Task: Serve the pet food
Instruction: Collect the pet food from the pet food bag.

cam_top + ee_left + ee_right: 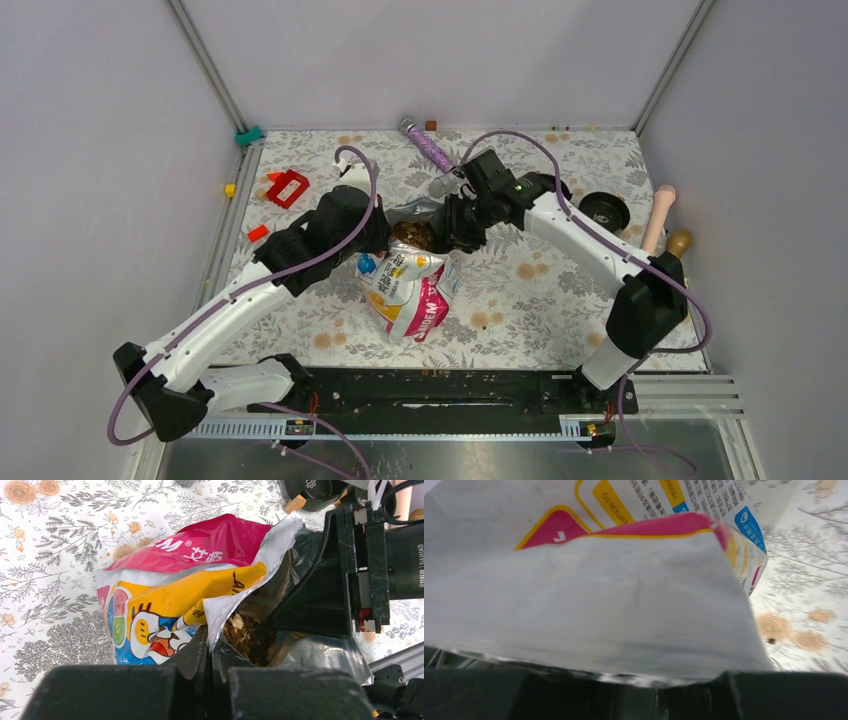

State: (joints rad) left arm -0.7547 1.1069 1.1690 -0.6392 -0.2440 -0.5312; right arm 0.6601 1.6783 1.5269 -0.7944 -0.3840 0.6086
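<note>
The glossy yellow, white and magenta pet food bag (410, 292) stands on the flowered table with its mouth pulled open between both grippers. Brown and tan kibble (412, 235) shows inside the silver lining, and also in the left wrist view (247, 635). My left gripper (385, 237) is shut on the bag's left rim (212, 645). My right gripper (457, 232) is shut on the opposite rim (656, 690); the bag's back wall (599, 595) fills that view. The right gripper also shows in the left wrist view (345, 575).
A round black bowl (604, 210) sits at the right, behind the right arm. A purple glittery tube (430, 150) lies at the back. A red block (288, 187) and an orange piece (257, 233) lie at the left. A wooden pin (660, 215) lies at the far right.
</note>
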